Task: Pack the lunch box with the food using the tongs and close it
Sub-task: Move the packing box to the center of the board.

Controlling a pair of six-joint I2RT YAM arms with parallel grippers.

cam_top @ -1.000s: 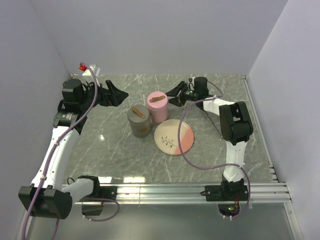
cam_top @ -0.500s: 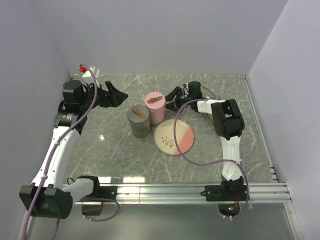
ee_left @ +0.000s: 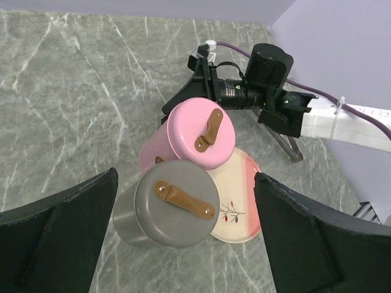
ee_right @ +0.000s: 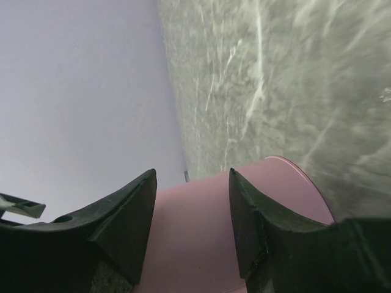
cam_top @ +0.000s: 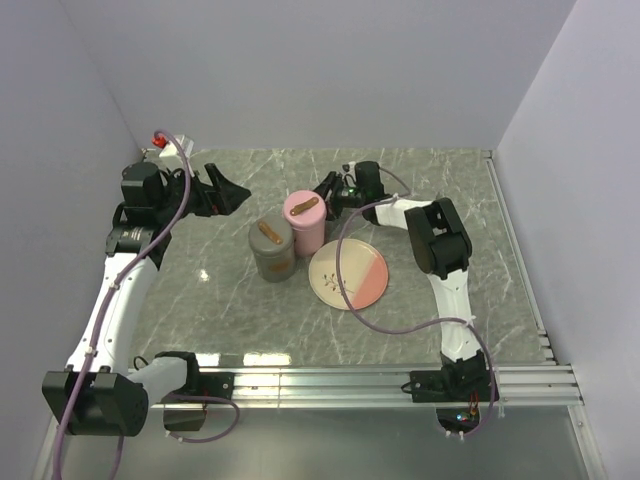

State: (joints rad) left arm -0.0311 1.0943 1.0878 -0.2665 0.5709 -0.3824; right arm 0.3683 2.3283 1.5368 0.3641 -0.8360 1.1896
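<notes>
From above, two lidded tubs stand side by side, touching, in the middle of the marble table (cam_top: 200, 290): a pink tub (cam_top: 303, 225) and, nearer the arms, a grey tub (cam_top: 272, 250), each with a brown strap across its lid. Both lids are on. A cream-and-pink plate (cam_top: 350, 278) lies just beside them on the right. The left gripper (cam_top: 238, 192) hangs off to the left, well apart from the tubs, its jaws spread wide with nothing between them. The right gripper (cam_top: 325, 192) reaches in from the right, right at the back of the pink tub.

The left wrist camera looks down between its own wide-spread fingers (ee_left: 61, 238) onto both lids. The pink tub stands in this view behind the grey one, and the other arm's black tip sits against the pink wall behind.

In the right wrist view the two fingers (ee_right: 122, 226) stand part-way apart. The pink wall fills the gap and runs on past the right-hand one, so the tub lies ahead of the tips, not clasped.
</notes>
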